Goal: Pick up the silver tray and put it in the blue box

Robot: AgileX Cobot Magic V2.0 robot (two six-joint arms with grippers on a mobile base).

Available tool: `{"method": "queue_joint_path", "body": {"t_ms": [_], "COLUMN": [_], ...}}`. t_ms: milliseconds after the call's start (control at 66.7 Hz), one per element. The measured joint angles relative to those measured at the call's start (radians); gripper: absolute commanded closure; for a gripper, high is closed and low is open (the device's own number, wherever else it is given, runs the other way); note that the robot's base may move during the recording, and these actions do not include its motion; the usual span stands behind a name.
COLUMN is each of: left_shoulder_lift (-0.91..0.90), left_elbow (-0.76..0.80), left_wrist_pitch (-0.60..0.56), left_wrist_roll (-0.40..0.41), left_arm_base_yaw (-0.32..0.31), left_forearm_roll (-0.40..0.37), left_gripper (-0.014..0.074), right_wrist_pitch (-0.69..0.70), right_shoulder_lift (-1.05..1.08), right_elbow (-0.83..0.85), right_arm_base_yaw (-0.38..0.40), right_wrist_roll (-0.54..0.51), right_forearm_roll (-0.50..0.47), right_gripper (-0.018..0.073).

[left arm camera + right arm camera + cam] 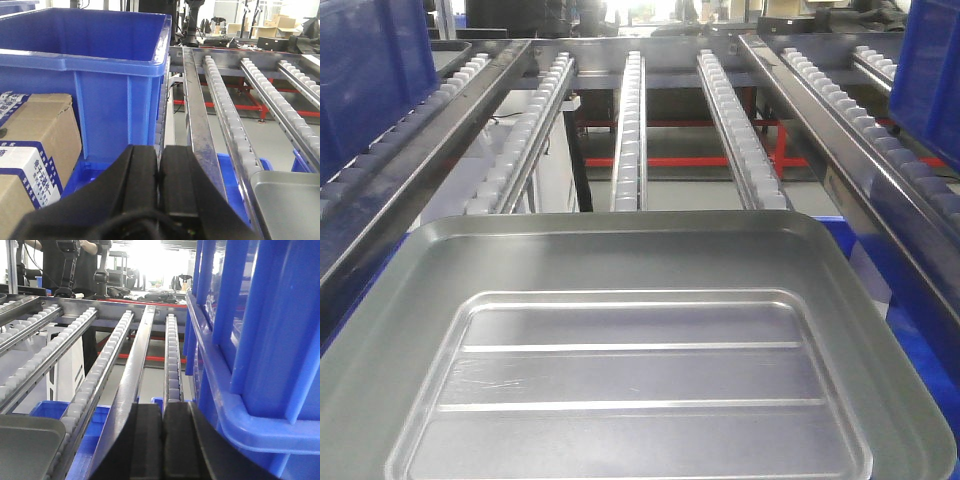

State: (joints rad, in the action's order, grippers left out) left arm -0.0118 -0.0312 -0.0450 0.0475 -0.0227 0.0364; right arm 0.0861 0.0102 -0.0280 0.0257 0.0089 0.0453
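Observation:
The silver tray (630, 370) fills the near half of the front view, lying flat with its two ridges showing. Bright blue of the base under the rails peeks out past its right and far corners. Neither gripper shows in the front view. My left gripper (160, 150) is shut with nothing in it, left of the tray's corner (290, 205) and apart from it. My right gripper (162, 407) is likewise shut and empty, right of the tray's corner (22, 450).
Roller conveyor rails (630, 130) run away behind the tray. Tall blue crates stand on the side lanes (365, 70) (932, 70), close beside each wrist (100, 75) (260, 340). Cardboard boxes (35, 145) sit left of the left gripper.

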Motion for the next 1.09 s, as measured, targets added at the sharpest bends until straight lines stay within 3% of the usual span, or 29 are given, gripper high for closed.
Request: {"method": "queue_joint_path", "body": {"t_ms": [884,959,1094], "left_shoulder_lift": [0.000,0.000,0.034], "left_elbow": [0.000,0.016,0.167], "left_wrist_pitch": [-0.011,0.052,0.294], "left_wrist_roll": [0.000,0.000,0.000], "left_arm_base_yaw": [0.000,0.000,0.000], "left_forearm_roll": [0.000,0.000,-0.005], "left_gripper": [0.0603,0.0603,0.0603], "right_wrist_pitch": [-0.020,-0.123,-0.338], "right_shoulder_lift": [0.000,0.000,-0.064], "right_elbow": [0.002,0.043,0.182], "right_arm_base_yaw": [0.000,0.000,0.000], "right_wrist_roll": [0.000,0.006,0.012], "right_forearm_roll": [0.000,0.000,-0.009], "right_gripper": [0.0510,0.0510,0.0510]}}
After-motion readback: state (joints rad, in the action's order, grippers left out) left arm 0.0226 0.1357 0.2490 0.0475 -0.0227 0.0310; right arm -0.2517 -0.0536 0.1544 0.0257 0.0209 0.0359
